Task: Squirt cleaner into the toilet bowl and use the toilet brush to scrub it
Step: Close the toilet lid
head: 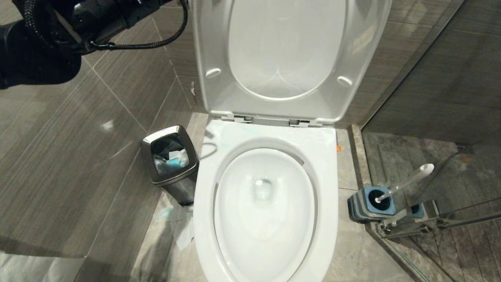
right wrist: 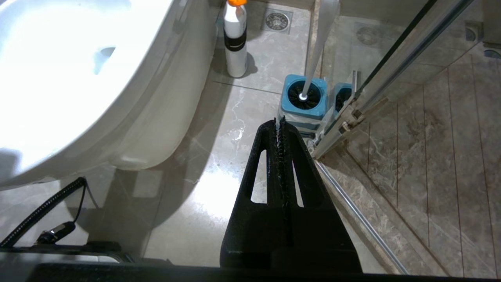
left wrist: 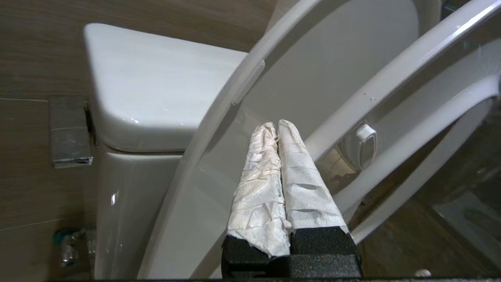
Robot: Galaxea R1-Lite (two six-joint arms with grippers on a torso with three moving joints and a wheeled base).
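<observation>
Closed, empty right tool (right wrist: 280,127) hangs near toilet brush (head: 407,182), whose handle leans away from toilet bowl (head: 264,211).

Glossy white toilet bowl (head: 266,235), white-handled toilet brush (head: 407,181) in blue-topped, grey-ribbed holder (head: 370,203), brushed-steel bin (head: 170,164), white bottle (right wrist: 235,39) with orange cap and black band, grey-brown streaked wall tiles (head: 58,149), marbled grey floor (right wrist: 219,156)

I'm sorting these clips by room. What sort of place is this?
A bathroom, most likely a home or hotel one: a white toilet bowl with its lid up, a toilet brush in its holder beside a glass shower partition, and a small steel bin.
</observation>
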